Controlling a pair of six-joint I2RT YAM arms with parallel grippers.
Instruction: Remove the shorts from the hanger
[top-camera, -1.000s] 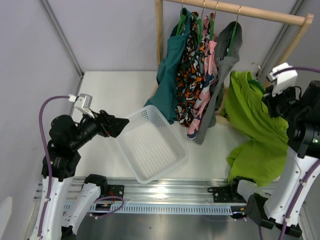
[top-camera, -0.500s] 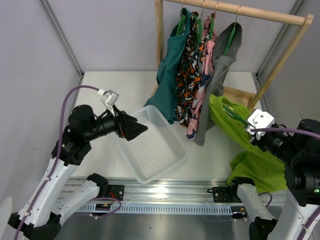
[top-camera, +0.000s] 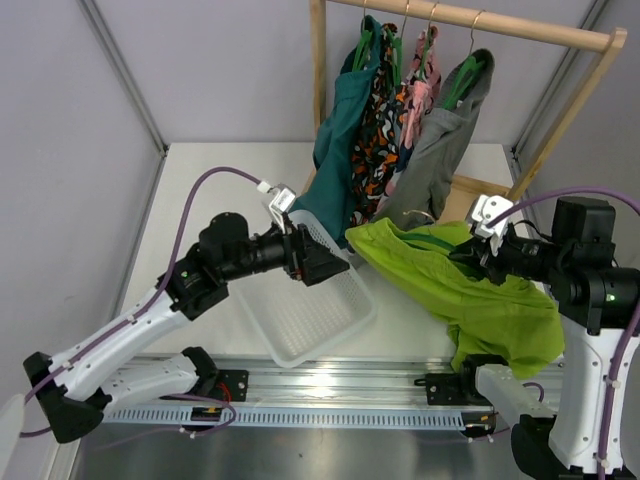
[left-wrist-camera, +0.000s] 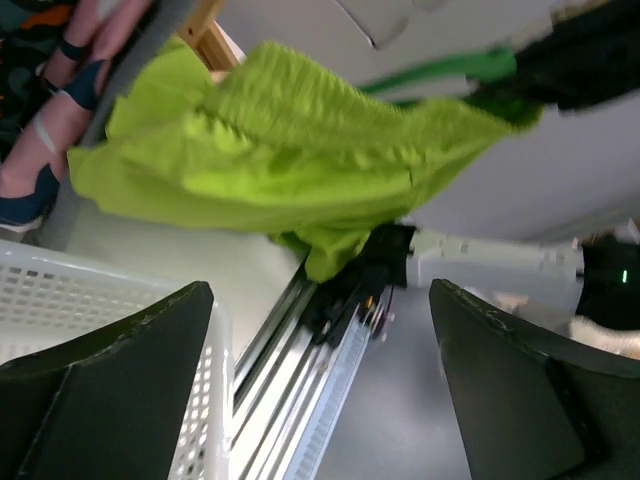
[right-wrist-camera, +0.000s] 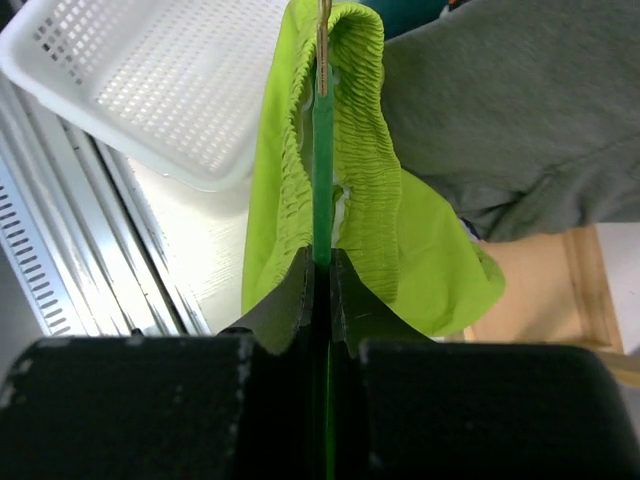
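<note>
Along the near edge runs a metal rail (top-camera: 330, 385), and both arms rise from it. The left arm lies low from its base at the near left. It runs far and rightward to a bent elbow, and its forearm is roughly level and points right across the white basket (top-camera: 305, 320). The left gripper (top-camera: 330, 266) hangs over the basket's far right corner with its fingers (left-wrist-camera: 120, 390) spread wide and nothing between them. In its wrist view, the basket wall (left-wrist-camera: 70, 300) sits under the left finger.

The right arm stands almost upright at the near right, and its forearm is turned left at about the same height. The right gripper (top-camera: 462, 252) is pressed together on the green hanger (top-camera: 425, 240). The wrist view shows this best, with the two fingers (right-wrist-camera: 290, 300) pinching the hanger's bar (right-wrist-camera: 322, 170) and no gap between them.

The lime green shorts (top-camera: 470, 300) are on that hanger, with the gathered waistband (right-wrist-camera: 370, 190) looped around the bar. They hang in the air just right of the basket, between the two grippers. The loose cloth droops toward the near right, down by the right arm's base. From the left wrist, the shorts (left-wrist-camera: 290, 150) lie ahead of the open fingers, near them but not within them (whether cloth brushes a fingertip cannot be told).

Farther back stands the wooden rack (top-camera: 480, 20), well apart from the held hanger. Four garments hang from it. From left to right they are teal (top-camera: 340, 130), dark patterned (top-camera: 383, 120), pink (top-camera: 418, 85) and grey (top-camera: 435, 170).
</note>
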